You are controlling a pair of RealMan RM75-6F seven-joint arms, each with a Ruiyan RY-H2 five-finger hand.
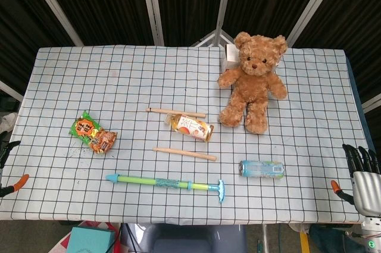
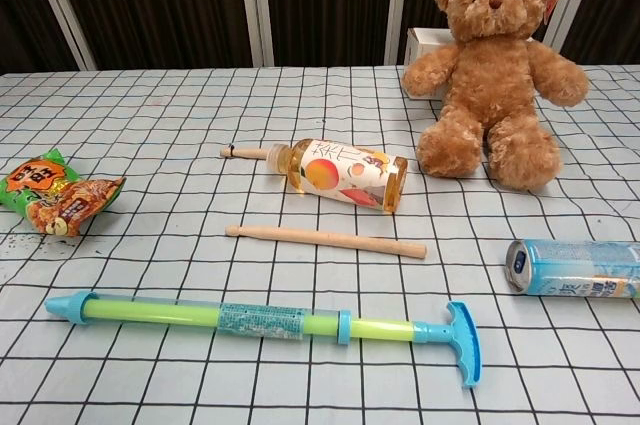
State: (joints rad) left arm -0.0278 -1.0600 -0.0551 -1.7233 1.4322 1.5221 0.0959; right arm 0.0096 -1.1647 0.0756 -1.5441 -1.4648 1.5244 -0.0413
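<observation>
Pale blue can: lies on its side at the lower right of the head view, on the checked cloth, nearer the right hand than anything else and well apart from it.
Right hand: seen at the lower right edge of the frame, over the table's right edge, fingers spread, nothing held.
Left hand: only dark fingers and an orange fingertip are seen at the left edge; it is open.
Green snack packet: lies at the left of the frame, nearest the left hand.
Handling, as a judgement: the can is likely to roll, so it would best be grasped across its round body from above rather than nudged from the side; the packet is crinkly and would best be pinched at an edge.
Writing, bottle: a large character is printed beside peach pictures, possibly 茶.
Writing, packet: dark characters are shown on orange, possibly 旺旺.
Writing, can: the print is too blurred to read.
</observation>
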